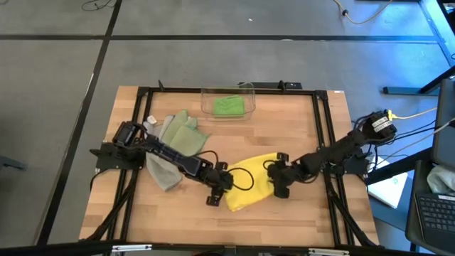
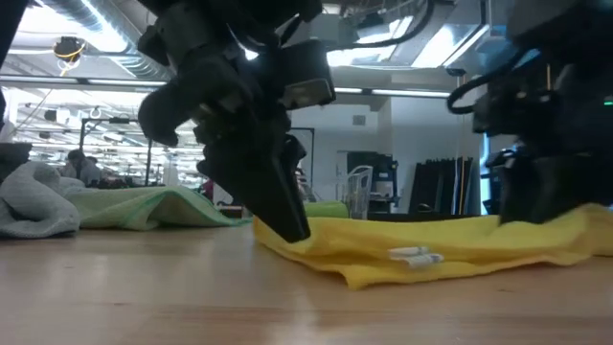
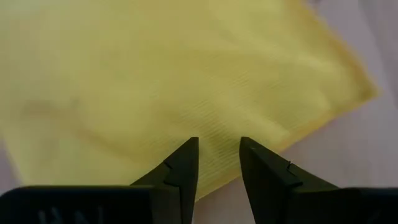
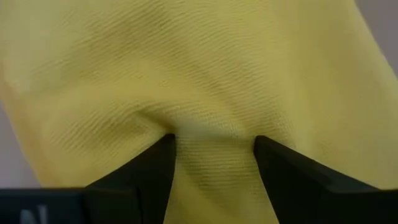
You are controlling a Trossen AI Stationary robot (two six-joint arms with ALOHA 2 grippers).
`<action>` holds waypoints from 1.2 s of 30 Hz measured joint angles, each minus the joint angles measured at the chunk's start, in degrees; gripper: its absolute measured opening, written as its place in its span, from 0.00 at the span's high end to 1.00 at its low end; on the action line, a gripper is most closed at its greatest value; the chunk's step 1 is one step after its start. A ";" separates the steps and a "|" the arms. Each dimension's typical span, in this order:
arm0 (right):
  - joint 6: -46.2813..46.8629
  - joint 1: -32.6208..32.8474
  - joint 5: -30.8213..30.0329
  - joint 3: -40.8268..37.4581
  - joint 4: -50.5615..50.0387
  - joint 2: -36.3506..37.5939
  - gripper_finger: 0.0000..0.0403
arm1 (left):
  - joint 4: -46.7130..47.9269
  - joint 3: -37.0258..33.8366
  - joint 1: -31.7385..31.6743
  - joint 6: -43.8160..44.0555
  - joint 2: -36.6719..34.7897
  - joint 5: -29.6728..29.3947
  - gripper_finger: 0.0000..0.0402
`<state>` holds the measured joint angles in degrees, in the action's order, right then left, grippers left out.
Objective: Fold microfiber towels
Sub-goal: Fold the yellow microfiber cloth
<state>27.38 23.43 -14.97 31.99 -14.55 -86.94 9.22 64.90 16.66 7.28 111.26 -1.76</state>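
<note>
I have the yellow towel [image 1: 250,183] lying near the front middle of the wooden table [image 1: 298,121], already doubled and rumpled. It looks light, limp and grippy, so I judge it will drape and bunch rather than hold a crease; I'd pinch it at a corner or along a free edge. My right gripper [image 4: 214,152] sits on its right side, fingers apart, pressed into a pucker of cloth. My left gripper [image 3: 219,155] hovers at its left edge, fingers slightly apart, holding nothing. The small white tag [image 2: 414,256] shows no writing I can read.
</note>
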 joint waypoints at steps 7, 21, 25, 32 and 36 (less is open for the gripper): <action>-14.21 -7.11 -0.36 0.26 0.15 -0.02 0.44 | 0.39 0.00 1.69 4.28 0.00 -0.02 0.73; -26.50 -12.90 -10.63 12.09 -9.99 -0.45 0.44 | -4.51 0.00 4.05 10.18 0.00 -3.80 0.73; -22.04 -11.76 -6.94 16.50 -13.82 -0.47 0.44 | -8.17 0.00 4.03 10.37 0.00 -6.80 0.73; -14.09 -4.62 0.18 13.73 6.17 -0.39 0.44 | -0.87 0.08 5.54 9.80 -5.75 -20.62 0.73; -14.59 0.06 -4.50 11.55 19.30 -2.07 0.44 | 7.23 -0.03 6.97 8.86 -10.27 -33.62 0.73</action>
<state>12.79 23.49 -19.47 43.54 4.75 -89.01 16.45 64.87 23.63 16.14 100.99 -35.38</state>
